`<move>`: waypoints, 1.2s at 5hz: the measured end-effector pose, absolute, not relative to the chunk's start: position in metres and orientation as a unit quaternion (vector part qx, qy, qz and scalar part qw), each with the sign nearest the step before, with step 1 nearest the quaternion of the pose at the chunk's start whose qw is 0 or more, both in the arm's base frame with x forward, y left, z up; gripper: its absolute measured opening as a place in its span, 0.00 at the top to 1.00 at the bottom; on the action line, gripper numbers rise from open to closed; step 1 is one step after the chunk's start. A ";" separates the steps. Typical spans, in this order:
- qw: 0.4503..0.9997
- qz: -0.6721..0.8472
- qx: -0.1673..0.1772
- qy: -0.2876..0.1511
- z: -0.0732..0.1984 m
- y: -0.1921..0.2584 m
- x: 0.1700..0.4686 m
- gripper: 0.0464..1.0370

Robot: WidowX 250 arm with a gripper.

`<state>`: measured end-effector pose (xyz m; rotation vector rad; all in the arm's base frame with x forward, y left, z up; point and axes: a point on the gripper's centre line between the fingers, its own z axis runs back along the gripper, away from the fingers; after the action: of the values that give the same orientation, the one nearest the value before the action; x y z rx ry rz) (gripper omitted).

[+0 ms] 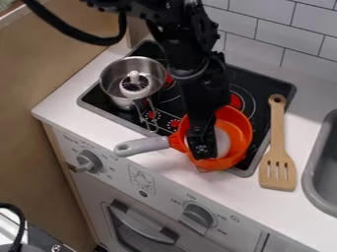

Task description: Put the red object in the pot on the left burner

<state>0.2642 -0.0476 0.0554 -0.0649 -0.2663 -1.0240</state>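
Down in the orange pan (238, 120) with the hand (201, 151), close by the white lump (223, 142); can't tell whether open, closed or gripping. Can't single out the red object; probably in that pan. Once gripped, lift straight past the rim, swing left, lower gently beside the white-knobbed piece (134, 84) in the pot (121, 102).

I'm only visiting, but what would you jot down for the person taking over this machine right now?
Gripper: down in the orange pan, beside a pale object; whether it holds anything, I can't tell.
Pot: on the left of the stove, a white knobbed thing inside.
Red object: I can't pick it out for certain.
Done: none that I can confirm.
Left: probably find the red object and put it in the pot.
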 end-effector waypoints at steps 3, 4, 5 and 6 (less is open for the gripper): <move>0.858 -0.487 -0.001 -0.166 0.043 -0.047 0.275 0.04; 0.862 -0.480 -0.002 -0.163 0.040 -0.046 0.276 0.07; 0.866 -0.475 -0.006 -0.158 0.044 -0.047 0.281 0.18; 0.868 -0.471 -0.011 -0.155 0.051 -0.045 0.287 0.18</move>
<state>0.2866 -0.0454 0.0508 -0.0231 -0.3242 -0.9855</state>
